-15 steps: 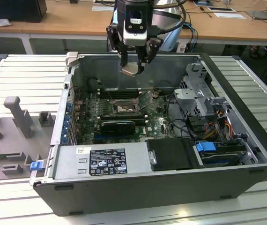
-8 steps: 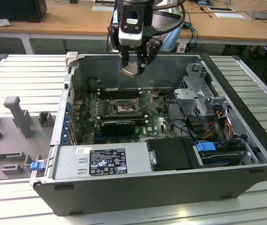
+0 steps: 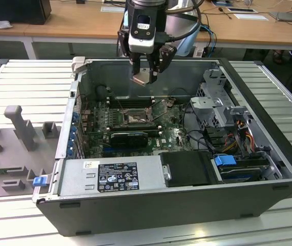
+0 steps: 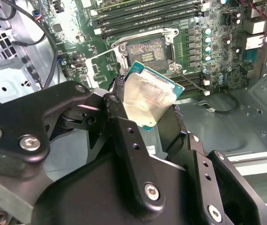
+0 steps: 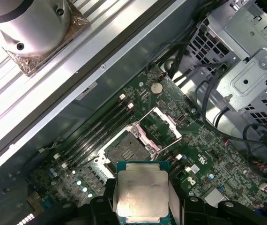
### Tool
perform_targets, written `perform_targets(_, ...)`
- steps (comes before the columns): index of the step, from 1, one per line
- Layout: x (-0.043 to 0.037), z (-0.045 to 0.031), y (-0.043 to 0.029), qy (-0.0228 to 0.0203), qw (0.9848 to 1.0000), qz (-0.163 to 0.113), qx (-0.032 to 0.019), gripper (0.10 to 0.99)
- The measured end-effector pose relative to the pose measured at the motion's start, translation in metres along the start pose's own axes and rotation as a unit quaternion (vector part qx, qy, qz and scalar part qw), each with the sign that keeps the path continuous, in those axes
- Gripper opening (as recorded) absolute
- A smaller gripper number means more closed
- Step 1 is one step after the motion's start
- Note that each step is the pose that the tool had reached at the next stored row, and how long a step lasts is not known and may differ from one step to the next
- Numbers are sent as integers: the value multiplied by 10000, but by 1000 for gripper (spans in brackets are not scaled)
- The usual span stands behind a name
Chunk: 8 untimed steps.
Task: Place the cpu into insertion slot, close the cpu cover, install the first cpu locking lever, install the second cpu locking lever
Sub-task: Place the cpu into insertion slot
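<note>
Background: wooden benches run along the top of the exterior view; a ribbed grey desk (image 3: 23, 77) carries an open computer case (image 3: 151, 205) lying on its side.
End effector: at the upper middle of the exterior view (image 3: 146, 76), over the case's open side; in both wrist views (image 4: 147, 116) (image 5: 142, 208) its black fingers (image 4: 124, 126) are clenched on the cpu from two opposite edges.
Cpu: held in the air (image 3: 140, 78), clear of the green circuit board (image 3: 174, 136).
Cpu orientation: square, so no long axis. In the second wrist view (image 4: 147, 101) it is tilted, pale metal face toward the camera, one green corner pointing at the slot. In the first wrist view (image 5: 142, 194) the face looks flat-on, edges square to the fingers.
Insertion slot: bare (image 3: 134, 119) (image 4: 147, 51) (image 5: 126, 150), beside the long memory slots (image 5: 100, 126).
Cpu cover: in the first wrist view the frame (image 5: 167, 120) stands swung up from the slot, green board showing through its window.
Exterior view adds: the gap between chip and board, the chip hanging near the height of the case's rim.
</note>
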State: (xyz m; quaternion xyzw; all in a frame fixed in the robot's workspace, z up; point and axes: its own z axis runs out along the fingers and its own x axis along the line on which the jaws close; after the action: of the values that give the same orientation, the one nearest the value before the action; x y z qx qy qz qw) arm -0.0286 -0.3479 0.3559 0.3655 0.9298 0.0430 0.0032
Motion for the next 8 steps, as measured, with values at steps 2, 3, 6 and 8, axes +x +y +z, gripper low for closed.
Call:
perform_targets(2,0,2,0,-3,10000,32,-1,525)
perform_targets(3,0,3,0,-4,10000,46,-2,525)
perform_targets(6,0,6,0,-10,9999,122,-4,525)
perform_targets(8,0,7,0,-13,9999,154,-5,525)
